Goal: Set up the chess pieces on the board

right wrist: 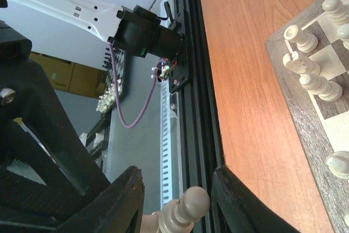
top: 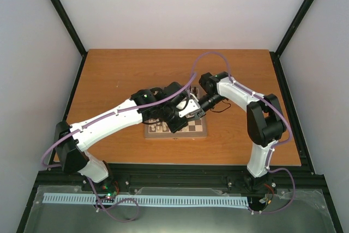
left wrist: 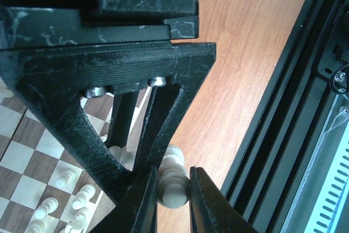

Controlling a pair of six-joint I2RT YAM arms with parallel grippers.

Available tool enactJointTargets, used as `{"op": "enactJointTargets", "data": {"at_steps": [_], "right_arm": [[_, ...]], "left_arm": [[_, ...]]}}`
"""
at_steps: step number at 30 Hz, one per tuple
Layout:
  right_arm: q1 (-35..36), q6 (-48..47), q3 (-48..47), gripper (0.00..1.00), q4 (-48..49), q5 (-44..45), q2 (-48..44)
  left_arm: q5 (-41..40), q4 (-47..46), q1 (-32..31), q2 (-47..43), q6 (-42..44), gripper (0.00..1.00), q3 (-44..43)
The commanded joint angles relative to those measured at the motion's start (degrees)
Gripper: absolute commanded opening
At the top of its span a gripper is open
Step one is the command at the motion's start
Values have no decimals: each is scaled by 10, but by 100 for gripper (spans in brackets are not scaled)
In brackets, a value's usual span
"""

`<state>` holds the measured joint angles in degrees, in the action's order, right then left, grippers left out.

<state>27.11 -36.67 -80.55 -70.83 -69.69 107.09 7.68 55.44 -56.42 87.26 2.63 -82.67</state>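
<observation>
A: What sort of place are we looking at?
B: Robot lab, prob. a test cell. A left arm (top: 106,119) and a right arm (top: 256,107), both white, are sitting bolted to a black metal rail (top: 180,175) at the front of a wooden table (top: 125,69).
A: Anything else pointing that way?
B: Yep. Plain white panels (top: 180,9) are boxing the table in on 3 sides, w/ black frame posts (top: 61,12) running up the corners. Purple cables (top: 212,54) are looping along the arms, a slotted cable duct (top: 163,200) is lying below the rail, and small lights (right wrist: 166,69) are glowing at an arm's base.

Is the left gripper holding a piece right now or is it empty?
Holding one. In the left wrist view, the left gripper is shut on a cream piece, its jaws pressing on both sides.
</observation>
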Motion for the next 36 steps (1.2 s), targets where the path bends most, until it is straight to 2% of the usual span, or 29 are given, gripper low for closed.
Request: {"op": "enactJointTargets", "data": {"at_steps": [1,6,8,14,20,26,32,36], "right_arm": [[9,-30,0,34,-27,-30,4],[10,-45,2,23,-38,-38,6],[10,-49,2,15,-40,-41,6],[9,-40,0,7,-24,-35,0],[-17,32,20,5,68,-17,-44],[-82,126,76,5,193,32,-108],[-126,142,113,6,228,55,-148],[-146,147,125,6,242,59,-171]], "left_arm": [[-18,0,-5,7,9,10,-11],[-22,-1,-5,8,9,11,-10],[-23,0,-5,7,9,11,-10],[-21,-3,-5,7,8,11,-7],[-27,-8,-5,-11,-15,11,17],[-90,-7,-5,-51,-70,10,51],[-128,-3,7,-52,-112,10,84],[-116,-24,49,-38,-127,10,111]]}}
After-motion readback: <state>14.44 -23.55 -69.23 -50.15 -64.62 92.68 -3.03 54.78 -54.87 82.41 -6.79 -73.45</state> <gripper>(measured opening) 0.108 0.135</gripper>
